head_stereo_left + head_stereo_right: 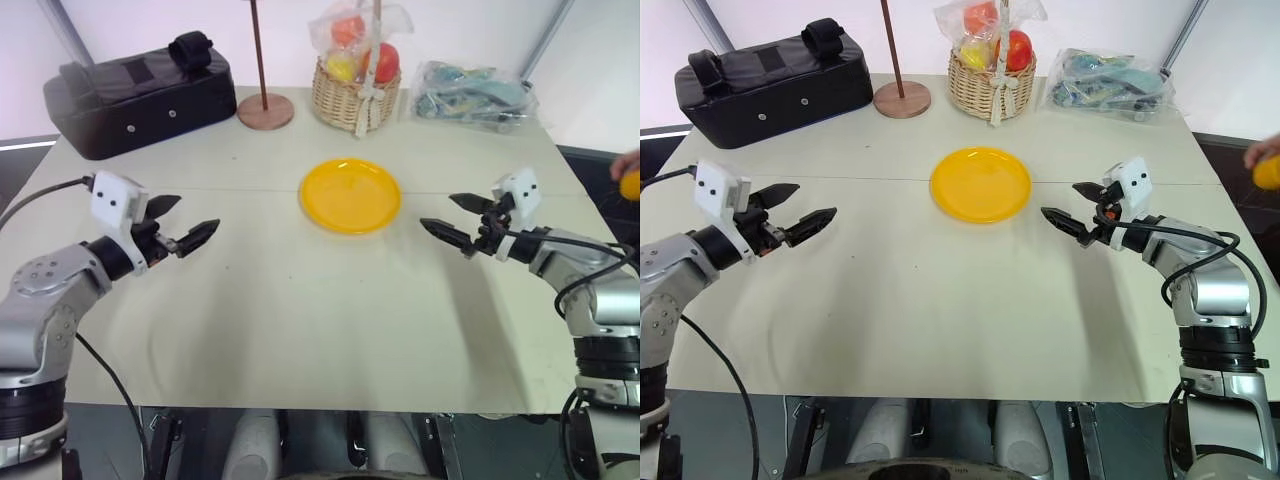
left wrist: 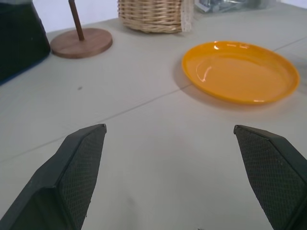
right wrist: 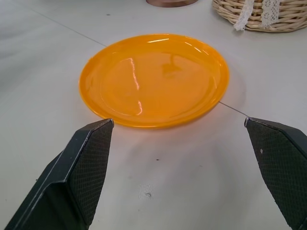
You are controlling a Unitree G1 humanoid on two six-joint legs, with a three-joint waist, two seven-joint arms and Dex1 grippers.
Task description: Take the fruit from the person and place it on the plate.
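Observation:
The yellow plate lies empty in the middle of the table, also seen in the wrist views. At the far right edge, beyond the table, the person's hand holds the yellow-orange fruit; most of the hand is cut off. My left gripper hovers open left of the plate, pointing toward it, nothing between its fingers. My right gripper hovers open right of the plate, also empty, well short of the fruit, which is off to its right.
Along the table's back stand a black bag, a round wooden base with an upright rod, a wicker basket of wrapped fruit, and a clear plastic bag of items. The table's front edge runs near me.

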